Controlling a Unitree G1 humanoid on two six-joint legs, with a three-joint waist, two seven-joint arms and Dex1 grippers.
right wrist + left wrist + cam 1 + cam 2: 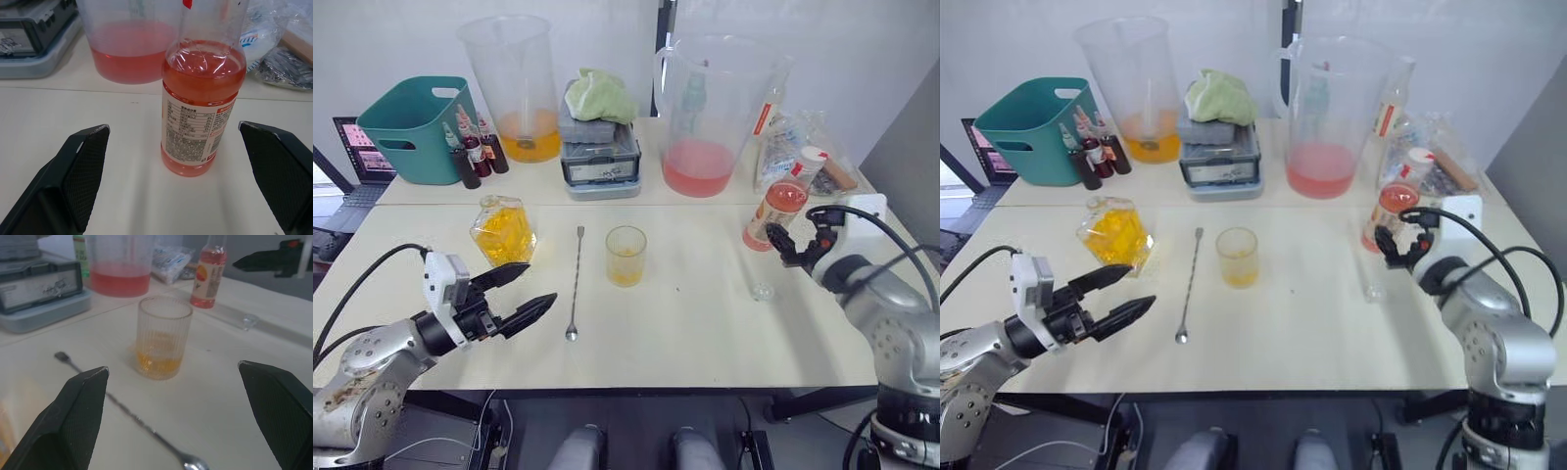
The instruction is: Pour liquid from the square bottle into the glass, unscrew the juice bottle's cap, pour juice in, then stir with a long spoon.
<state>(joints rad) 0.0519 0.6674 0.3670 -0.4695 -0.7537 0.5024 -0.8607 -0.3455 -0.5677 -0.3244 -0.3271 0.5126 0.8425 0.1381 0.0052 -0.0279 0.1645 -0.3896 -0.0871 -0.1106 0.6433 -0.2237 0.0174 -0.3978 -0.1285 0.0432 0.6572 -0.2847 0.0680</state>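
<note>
The square bottle [504,231] of yellow-orange liquid stands left of centre. My left gripper [536,284] hovers open just in front of it, empty, pointing toward the glass [626,255]. The ribbed glass [163,338] holds a shallow layer of yellow-orange liquid. The long spoon [576,282] lies flat between the bottle and the glass, bowl toward me. At the right, the juice bottle [779,211] stands upright with its white cap [814,155] on. My right gripper [173,128] is open just in front of the juice bottle [201,110], its fingers apart from it.
Along the back stand a teal basin [411,127], small dark bottles [475,155], a measuring jug [521,88], a grey scale with a green cloth [599,137], a large jug of pink liquid [705,117] and plastic bags [808,132]. A small clear stopper [763,291] lies near the right gripper.
</note>
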